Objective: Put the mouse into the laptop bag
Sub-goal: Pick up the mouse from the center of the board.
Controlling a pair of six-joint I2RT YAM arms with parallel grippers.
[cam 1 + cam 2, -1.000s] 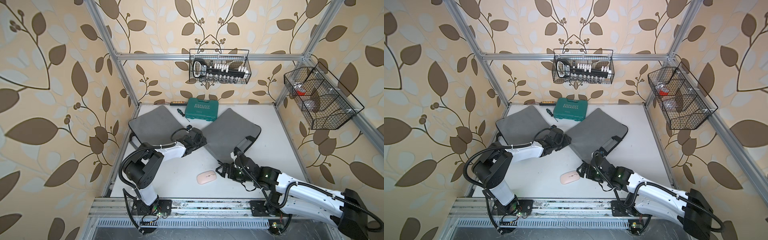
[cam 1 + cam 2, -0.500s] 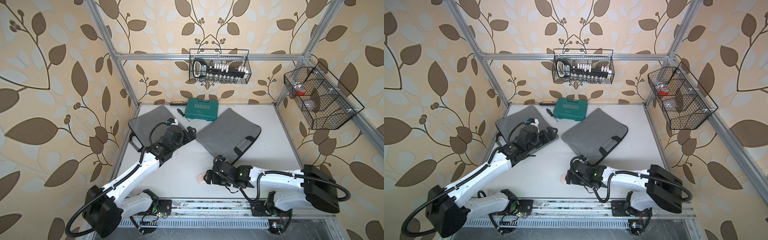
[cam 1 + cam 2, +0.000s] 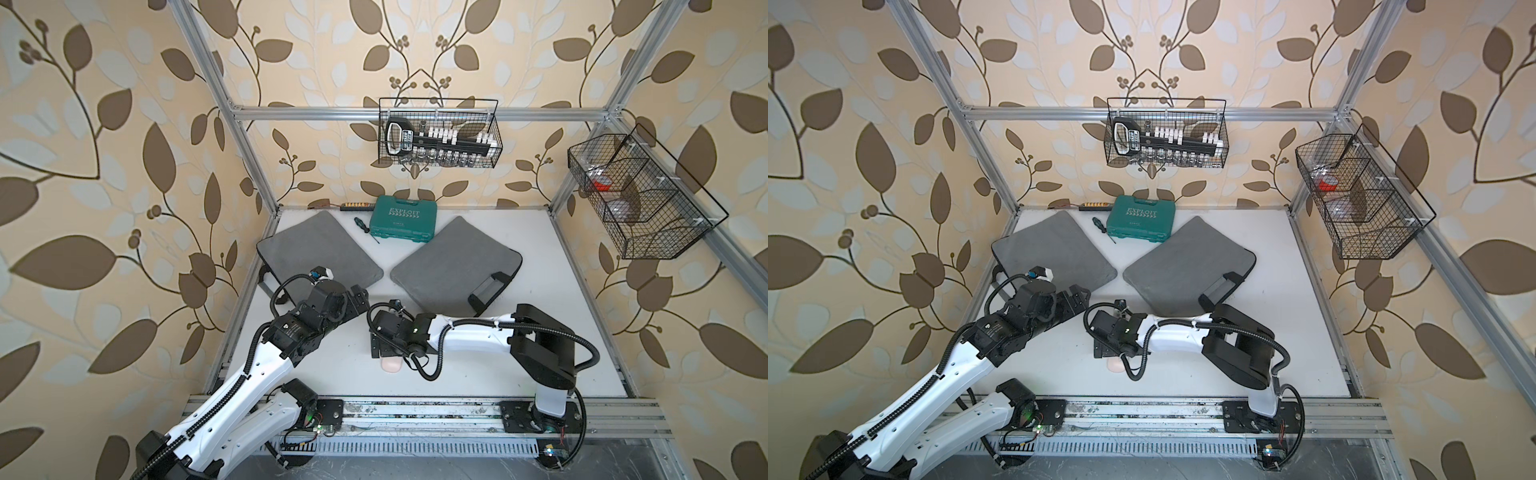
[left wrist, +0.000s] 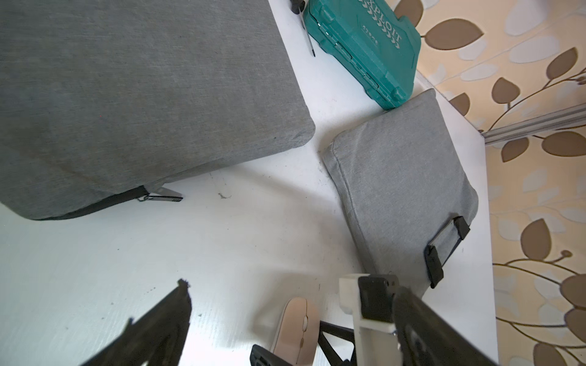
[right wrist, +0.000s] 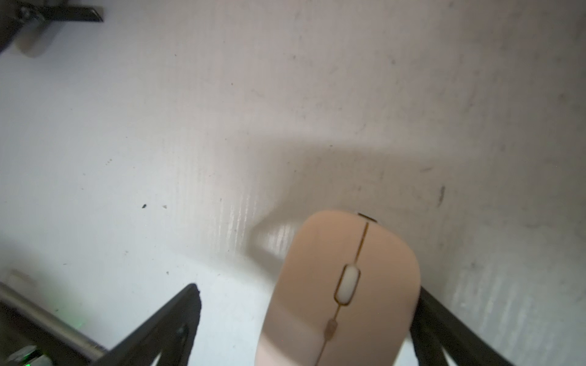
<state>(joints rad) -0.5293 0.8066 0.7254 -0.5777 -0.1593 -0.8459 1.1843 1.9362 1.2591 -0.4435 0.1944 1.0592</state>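
The one word that reads clearly is "EXPLOIT", in pale capitals on the lid of the teal-green plastic tool case at the back of the white table, seen in both top views. A row of pale chevrons runs just under the word. In the left wrist view the case shows "XPLOIT", with the first letter cut off by the frame. A short line of small characters below it is too small to read.

Leaf-patterned wallpaper, aluminium frame, white tabletop, wire baskets on walls.
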